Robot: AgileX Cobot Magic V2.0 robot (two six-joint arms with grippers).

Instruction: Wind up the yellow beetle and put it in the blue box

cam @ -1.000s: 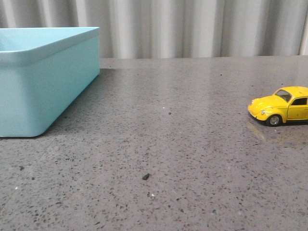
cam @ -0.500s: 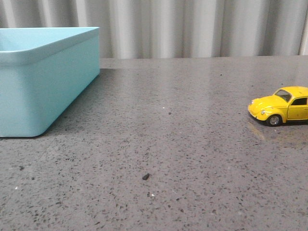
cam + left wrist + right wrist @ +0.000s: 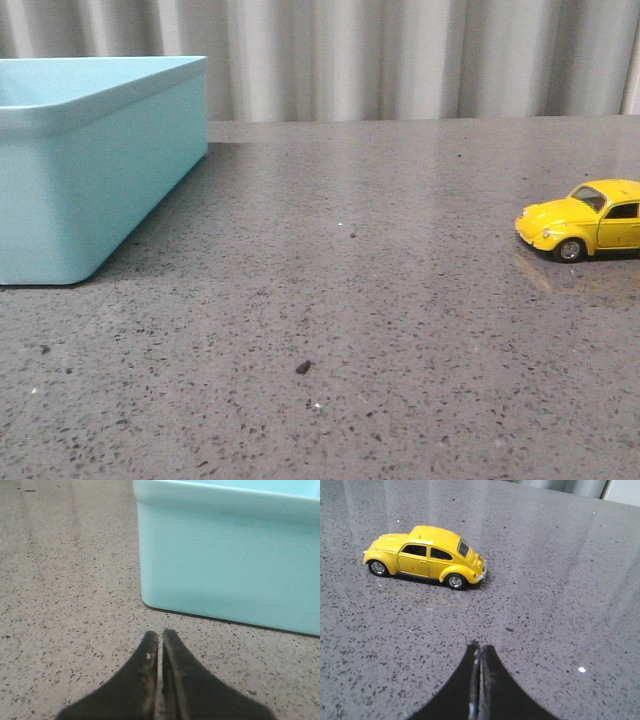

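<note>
We see the yellow beetle (image 3: pixel 583 223) standing on its wheels near the desk's right edge, well apart from the blue box (image 3: pixel 95 160) at the far left corner. Both the right gripper (image 3: pixel 480 652) and the left gripper (image 3: pixel 160 639) have their fingers pressed together. For a clean pickup, we judge the right fingers must part, then close squarely across the doors.

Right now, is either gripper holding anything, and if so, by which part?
Nothing is held. The left gripper and right gripper are both shut on nothing; the yellow beetle sits untouched on the table.
</note>
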